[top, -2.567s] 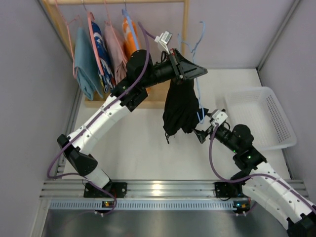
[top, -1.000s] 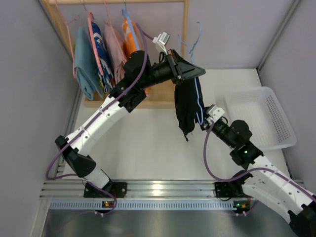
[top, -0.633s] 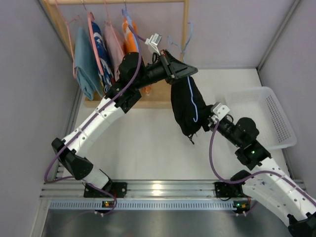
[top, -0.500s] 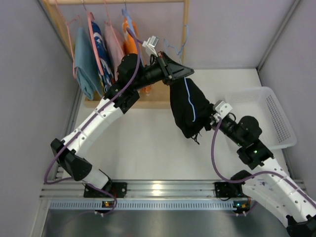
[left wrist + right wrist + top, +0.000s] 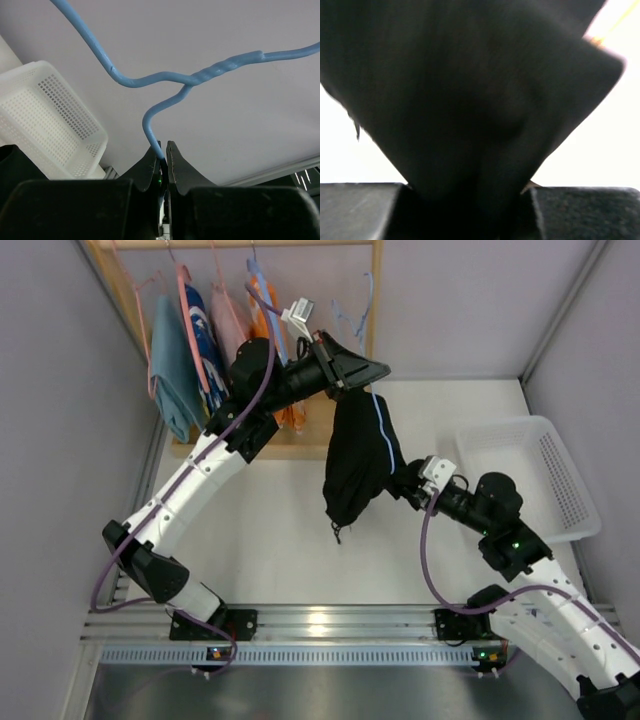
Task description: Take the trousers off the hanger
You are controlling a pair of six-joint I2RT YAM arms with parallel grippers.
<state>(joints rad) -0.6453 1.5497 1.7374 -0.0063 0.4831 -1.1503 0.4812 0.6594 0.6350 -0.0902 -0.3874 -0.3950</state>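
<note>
we are looking from above at the left gripper [image 5: 372,368], which is reaching up high near the wooden rack [image 5: 375,300]. in the left wrist view its two fingers are pressed together on the wire of a light blue hanger [image 5: 200,79], just below the twisted neck, and the hook is curving away above them.

the black trousers [image 5: 352,465] are hanging from this hanger in the air over the white table [image 5: 270,530], between the two arms. they are draping down in a long bunched fold, and a thin blue line is running down their upper part. we cannot tell if this line is the hanger arm or a stripe.

the right gripper [image 5: 405,483] is reaching in from the right and is touching the right edge of the black trousers. in the right wrist view the dark cloth is filling almost all the picture and is going down between the two fingers [image 5: 360,210], so the claw is pinching the cloth.

the orange trousers [image 5: 261,332] are hanging on the rack, partly behind the left arm, beside a pink garment [image 5: 232,340] and a light blue garment [image 5: 175,360].

a white mesh basket [image 5: 510,427] is standing on the table at the right, near the right arm.
</note>
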